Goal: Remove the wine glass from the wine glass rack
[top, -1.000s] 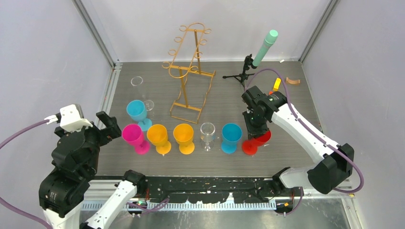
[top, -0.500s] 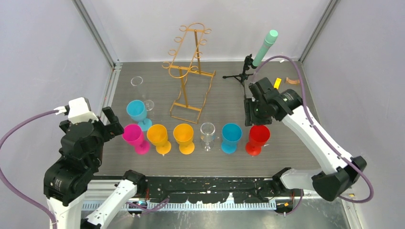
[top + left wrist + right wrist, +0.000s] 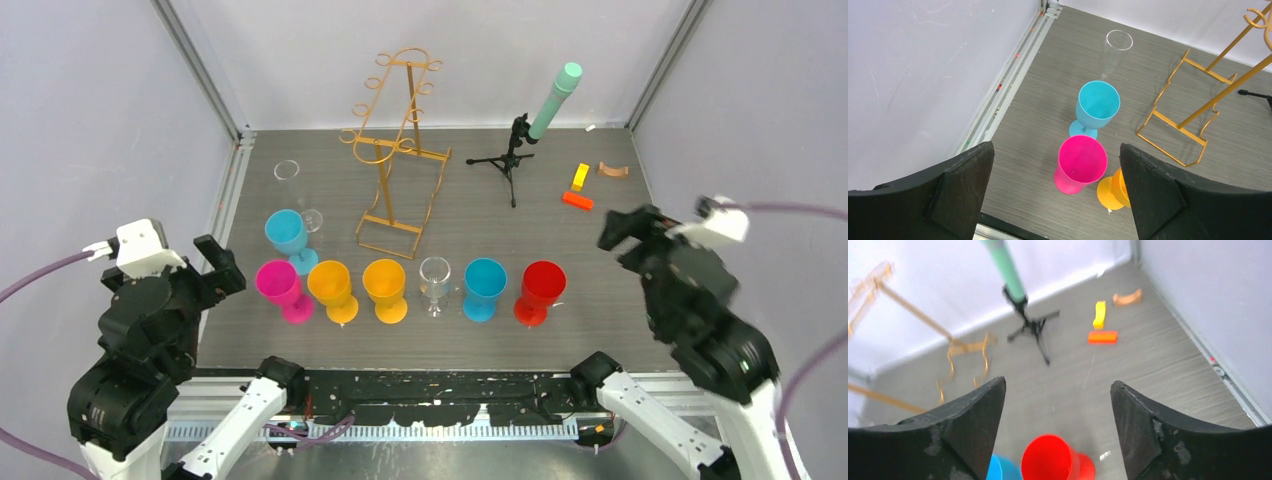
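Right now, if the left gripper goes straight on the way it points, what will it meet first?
Probably the pink wine glass: it stands nearest ahead of the open left gripper, roughly in line with its gap. The blue glass stands farther behind. Depth is uncertain.

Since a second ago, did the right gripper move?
Yes. The right gripper left the red glass and swung right, away from the tripod.

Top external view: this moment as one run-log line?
wine glass rack: no glass seen hanging | red glass: standing, untouched | left gripper: open, empty | right gripper: open, empty
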### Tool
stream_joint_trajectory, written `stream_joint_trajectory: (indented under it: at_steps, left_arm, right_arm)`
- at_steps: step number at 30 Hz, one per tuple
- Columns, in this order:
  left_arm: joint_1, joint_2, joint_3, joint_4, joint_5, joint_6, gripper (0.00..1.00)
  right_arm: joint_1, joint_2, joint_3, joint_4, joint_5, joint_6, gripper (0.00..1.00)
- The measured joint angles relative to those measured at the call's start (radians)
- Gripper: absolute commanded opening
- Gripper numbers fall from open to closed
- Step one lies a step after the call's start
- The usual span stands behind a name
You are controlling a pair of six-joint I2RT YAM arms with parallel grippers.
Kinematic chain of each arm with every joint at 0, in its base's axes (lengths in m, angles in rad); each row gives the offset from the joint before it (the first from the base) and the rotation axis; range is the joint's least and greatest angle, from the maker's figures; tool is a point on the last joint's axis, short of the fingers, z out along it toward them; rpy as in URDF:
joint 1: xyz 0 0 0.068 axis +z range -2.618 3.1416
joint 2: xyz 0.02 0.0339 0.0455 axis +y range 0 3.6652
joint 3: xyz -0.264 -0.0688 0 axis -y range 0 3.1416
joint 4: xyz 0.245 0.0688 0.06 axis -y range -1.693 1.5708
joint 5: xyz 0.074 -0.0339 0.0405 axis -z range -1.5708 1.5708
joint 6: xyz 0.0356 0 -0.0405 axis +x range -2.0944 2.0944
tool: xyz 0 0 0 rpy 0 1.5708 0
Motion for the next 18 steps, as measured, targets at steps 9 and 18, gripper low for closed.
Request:
stream_joint_trajectory:
  at_steps: [9,18]
  left_arm:
    - [0.000,-0.030,0.106,-0.039,-0.041,0.047,1.00]
    - [0.000,-0.033,0.129,-0.053,-0.041,0.069,1.00]
  right_arm:
    - [-0.001,-0.282,-0.104,0.201,0.308,-0.050,0.90]
    - [0.000,-0.287,-0.128,0.225,0.373,-0.083,0.91]
